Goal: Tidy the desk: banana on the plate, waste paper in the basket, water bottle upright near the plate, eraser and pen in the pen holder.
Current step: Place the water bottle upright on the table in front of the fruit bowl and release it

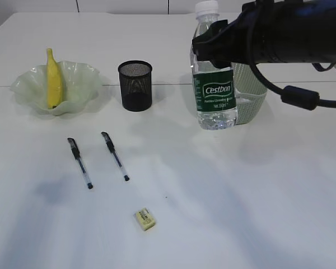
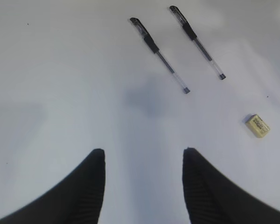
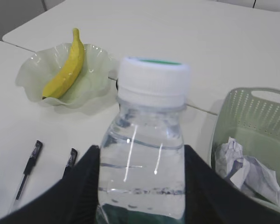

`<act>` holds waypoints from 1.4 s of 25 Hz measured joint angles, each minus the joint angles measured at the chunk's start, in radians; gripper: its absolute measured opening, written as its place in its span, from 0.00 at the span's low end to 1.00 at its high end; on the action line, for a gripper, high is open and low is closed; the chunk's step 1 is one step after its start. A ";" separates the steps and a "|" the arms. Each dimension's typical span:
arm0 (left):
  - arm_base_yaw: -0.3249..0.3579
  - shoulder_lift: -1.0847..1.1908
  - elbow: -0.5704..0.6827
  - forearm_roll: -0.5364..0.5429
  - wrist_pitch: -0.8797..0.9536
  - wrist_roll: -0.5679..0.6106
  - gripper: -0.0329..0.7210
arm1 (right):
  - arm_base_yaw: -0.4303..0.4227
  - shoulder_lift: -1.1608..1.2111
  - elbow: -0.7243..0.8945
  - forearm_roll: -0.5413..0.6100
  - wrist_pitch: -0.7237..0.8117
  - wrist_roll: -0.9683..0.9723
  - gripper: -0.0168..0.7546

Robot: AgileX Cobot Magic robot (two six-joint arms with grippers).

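Exterior view, right arm: the black right arm [image 1: 291, 31] reaches in from the upper right, level above the white desk [image 1: 241, 196]; its gripper [image 1: 213, 42] is clamped round the shoulder of the clear plastic water bottle with a green label and white cap [image 1: 214, 84].
Exterior view, bottle: upright, its base well above the desk, right in front of the pale green perforated plastic basket [image 1: 251, 98].
Exterior view, plate: the yellow banana [image 1: 54, 81] lies in the wavy translucent green plate [image 1: 81, 84] at the far left.
Exterior view, holder: the black wire-mesh pen holder [image 1: 135, 85] stands between plate and bottle, apart from both.
Exterior view, loose items: two black-capped clear pens, the left pen [image 1: 80, 162] and the right pen [image 1: 115, 155], lie side by side in front of the holder; the small yellow eraser [image 1: 145, 219] lies nearer the camera.

Left wrist view, left gripper [image 2: 143, 156]: hovers over bare desk [image 2: 60, 93], jaws spread apart and holding nothing.
Left wrist view, items: both pens, left pen [image 2: 158, 53] and right pen [image 2: 197, 41], lie ahead; eraser [image 2: 257, 126] to the right.

Right wrist view, right gripper [image 3: 142, 186]: jaws closed on the bottle [image 3: 144, 158], one black finger on each side.
Right wrist view, basket [image 3: 256, 112]: crumpled white waste paper [image 3: 245, 170] lies inside it.
Right wrist view, plate [image 3: 93, 79]: banana [image 3: 67, 65] rests in it, beyond the pens.
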 joint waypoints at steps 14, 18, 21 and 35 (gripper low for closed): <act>0.000 0.000 0.000 0.000 -0.003 0.000 0.55 | 0.004 0.014 0.001 -0.026 -0.071 -0.002 0.46; 0.000 0.000 0.000 0.000 -0.004 0.000 0.55 | 0.004 0.021 0.002 0.011 -0.082 -0.002 0.46; 0.000 0.000 0.000 0.000 -0.006 0.000 0.55 | 0.004 0.049 0.002 0.019 -0.131 -0.002 0.46; 0.000 0.000 0.000 0.000 -0.006 0.000 0.55 | 0.004 0.237 0.002 -0.656 -0.548 0.560 0.46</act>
